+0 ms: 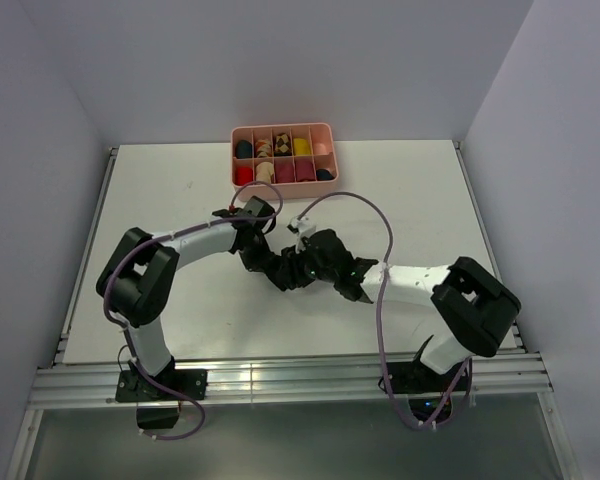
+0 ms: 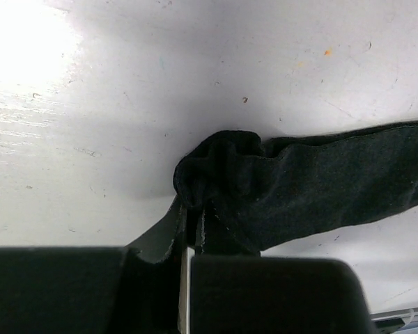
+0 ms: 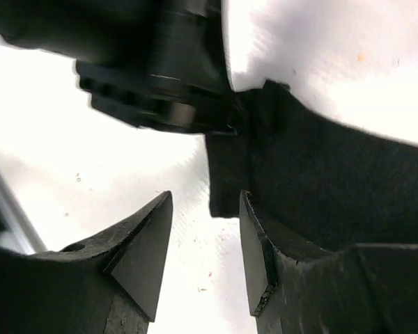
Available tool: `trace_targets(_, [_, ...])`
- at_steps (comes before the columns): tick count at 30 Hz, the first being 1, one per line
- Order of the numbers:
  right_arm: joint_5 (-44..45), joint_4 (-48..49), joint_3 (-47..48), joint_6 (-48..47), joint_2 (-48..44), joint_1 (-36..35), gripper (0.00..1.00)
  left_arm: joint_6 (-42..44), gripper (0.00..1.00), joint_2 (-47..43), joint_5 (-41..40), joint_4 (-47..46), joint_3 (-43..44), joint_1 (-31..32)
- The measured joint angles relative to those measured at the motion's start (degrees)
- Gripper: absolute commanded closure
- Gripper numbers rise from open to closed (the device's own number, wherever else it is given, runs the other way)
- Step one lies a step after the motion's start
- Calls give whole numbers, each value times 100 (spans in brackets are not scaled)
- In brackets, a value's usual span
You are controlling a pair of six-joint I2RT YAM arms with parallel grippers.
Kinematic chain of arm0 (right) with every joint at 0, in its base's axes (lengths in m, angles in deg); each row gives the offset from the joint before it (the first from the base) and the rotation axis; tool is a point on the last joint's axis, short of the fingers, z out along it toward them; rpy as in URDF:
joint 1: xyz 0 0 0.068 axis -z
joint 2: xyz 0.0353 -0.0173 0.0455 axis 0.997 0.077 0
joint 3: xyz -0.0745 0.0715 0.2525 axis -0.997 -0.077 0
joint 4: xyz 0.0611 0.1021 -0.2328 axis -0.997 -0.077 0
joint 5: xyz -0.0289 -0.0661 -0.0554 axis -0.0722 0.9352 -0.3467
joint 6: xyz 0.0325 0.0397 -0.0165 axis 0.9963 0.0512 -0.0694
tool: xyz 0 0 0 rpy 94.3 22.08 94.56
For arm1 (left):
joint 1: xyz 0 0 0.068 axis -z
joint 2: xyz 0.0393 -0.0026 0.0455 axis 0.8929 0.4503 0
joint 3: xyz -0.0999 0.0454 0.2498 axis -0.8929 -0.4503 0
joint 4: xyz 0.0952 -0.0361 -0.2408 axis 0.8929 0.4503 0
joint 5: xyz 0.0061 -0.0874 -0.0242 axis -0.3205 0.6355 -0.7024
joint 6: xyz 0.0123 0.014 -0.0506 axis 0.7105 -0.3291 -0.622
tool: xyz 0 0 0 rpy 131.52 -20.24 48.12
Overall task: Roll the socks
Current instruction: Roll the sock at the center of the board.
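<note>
A black sock (image 2: 320, 181) lies flat on the white table, stretching to the right in the left wrist view. My left gripper (image 2: 193, 217) is shut on the sock's bunched end, with fabric folded up around its fingertips. In the right wrist view the same black sock (image 3: 334, 174) fills the right side. My right gripper (image 3: 205, 202) stands open just before the sock's corner, nothing between its fingers, and its right finger (image 3: 254, 243) lies along the sock's edge. From above, the left gripper (image 1: 260, 258) and right gripper (image 1: 298, 268) meet mid-table over the sock (image 1: 277, 276).
A pink divided tray (image 1: 326, 150) holding several rolled coloured bundles stands at the back centre of the table. The left gripper's body (image 3: 160, 69) looms close above my right fingers. Grey walls close in both sides, and a metal rail runs along the near edge.
</note>
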Motion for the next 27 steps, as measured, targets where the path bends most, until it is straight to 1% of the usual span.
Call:
trace_targets(5, [1419, -446, 321, -603, 22, -885, 49, 140, 100, 111, 24, 179, 160, 0])
trace_targets(8, [1974, -588, 382, -828, 195, -1255, 50, 184, 100, 164, 33, 264, 243, 0])
trace_targets(10, [2247, -660, 433, -942, 358, -1379, 50, 199, 100, 197, 44, 315, 286, 0])
trace_targets(15, [2568, -697, 579, -1091, 752, -1484, 50, 245, 100, 216, 83, 348, 317, 0])
trace_targets(22, [2686, -697, 741, -1147, 1099, -1565, 52, 284, 100, 245, 98, 372, 348, 0])
trace_targets(25, [2708, -706, 848, -1156, 1261, -1576, 63, 282, 99, 245, 103, 372, 348, 0])
trace_targets(26, [2743, -699, 890, -1150, 1322, -1580, 74, 282, 100, 245, 103, 369, 348, -2])
trace_targets(27, [2791, -704, 916, -1150, 1353, -1580, 81, 278, 99, 245, 103, 367, 348, -4])
